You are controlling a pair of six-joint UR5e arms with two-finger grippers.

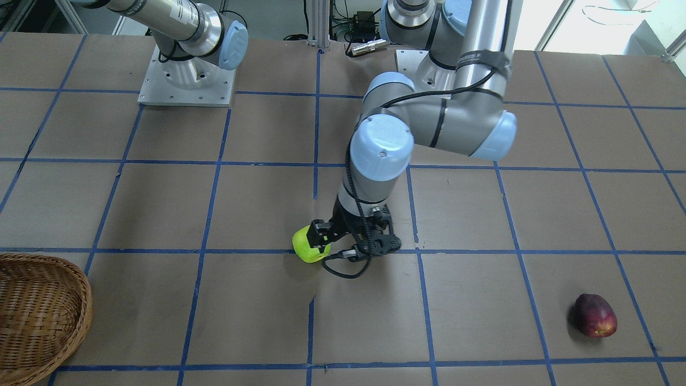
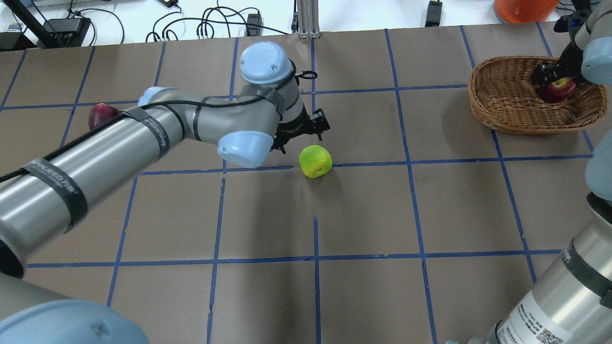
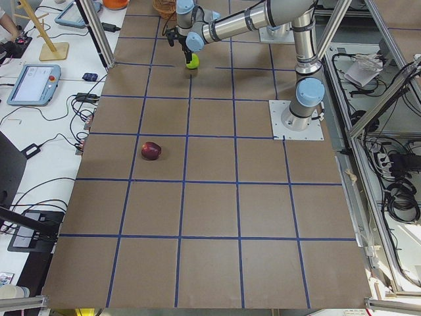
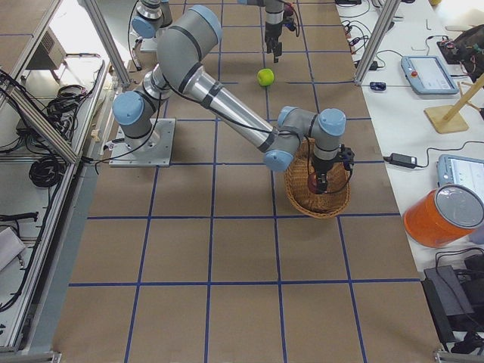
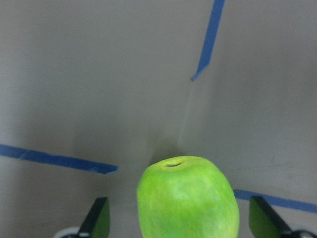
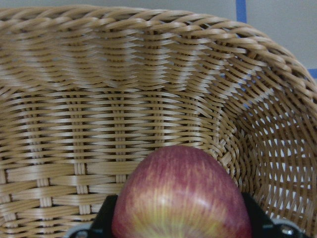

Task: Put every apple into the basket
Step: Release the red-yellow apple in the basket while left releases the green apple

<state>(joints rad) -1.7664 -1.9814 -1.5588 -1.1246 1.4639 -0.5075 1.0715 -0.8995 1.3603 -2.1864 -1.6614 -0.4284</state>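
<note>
The green apple [image 2: 315, 161] lies on the brown table near its middle. My left gripper [image 1: 321, 244] is open and a little above the green apple [image 5: 188, 198]. My right gripper [image 2: 550, 81] is shut on the red apple [image 2: 557, 90] and holds it inside the wicker basket [image 2: 507, 95]; in the right wrist view the red apple [image 6: 181, 193] hangs in front of the basket wall [image 6: 99, 124]. The maroon apple [image 1: 595, 315] lies alone far on my left side, also in the overhead view [image 2: 101, 114].
The basket [image 1: 43, 316] stands on the right part of the table, close to the edge. An orange container [image 4: 446, 215] and tablets stand off the table on the operators' side. Blue tape lines grid the table.
</note>
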